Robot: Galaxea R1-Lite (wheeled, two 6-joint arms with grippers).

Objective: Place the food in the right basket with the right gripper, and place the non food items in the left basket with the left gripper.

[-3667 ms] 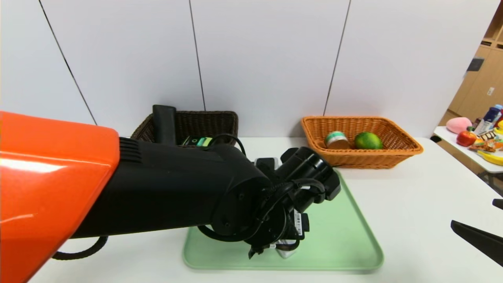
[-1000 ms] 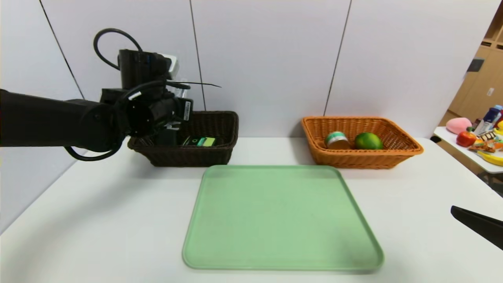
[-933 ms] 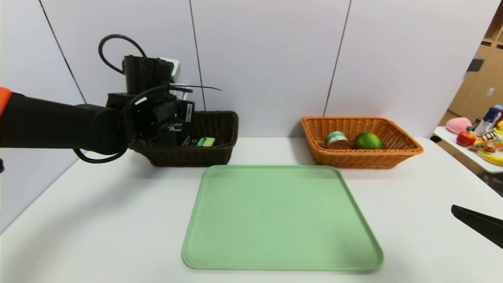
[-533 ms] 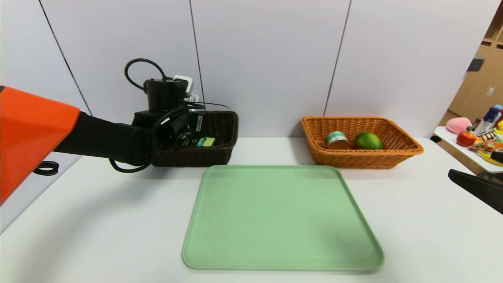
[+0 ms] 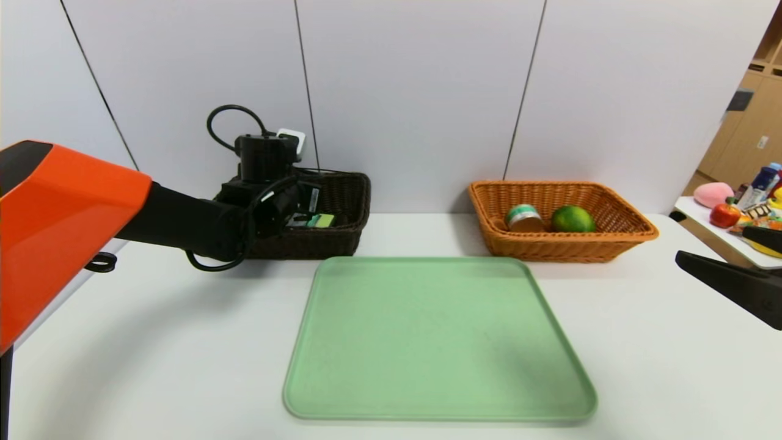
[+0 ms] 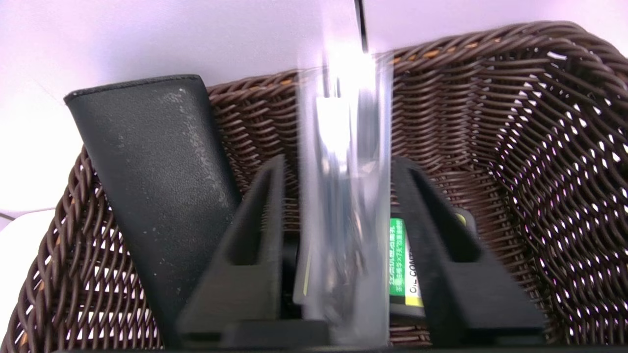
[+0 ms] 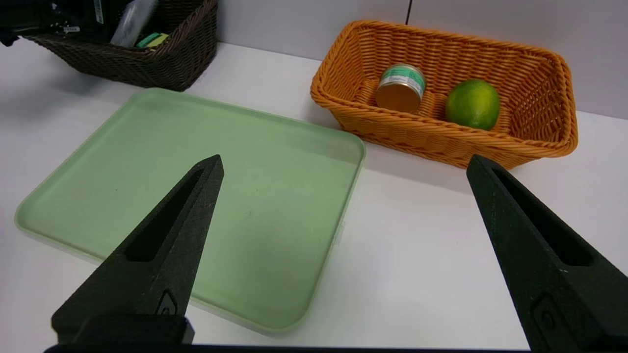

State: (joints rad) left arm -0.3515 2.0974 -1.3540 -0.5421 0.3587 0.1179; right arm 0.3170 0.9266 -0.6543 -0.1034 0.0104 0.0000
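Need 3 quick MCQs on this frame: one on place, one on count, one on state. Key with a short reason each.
1. Where is the lime?
A. on the green tray
B. in the orange basket
C. in the dark brown basket

2. How many things lie on the green tray?
A. none
B. one
C. two

3. The left tool is:
A. open and empty
B. parked at the table edge
C. letting go of the clear cutlery case

Key:
1 B, it sits beside the tin can in the orange basket.
2 A, the tray surface is bare.
3 C, its fingers are opening to release the clear cutlery case over the dark brown basket.
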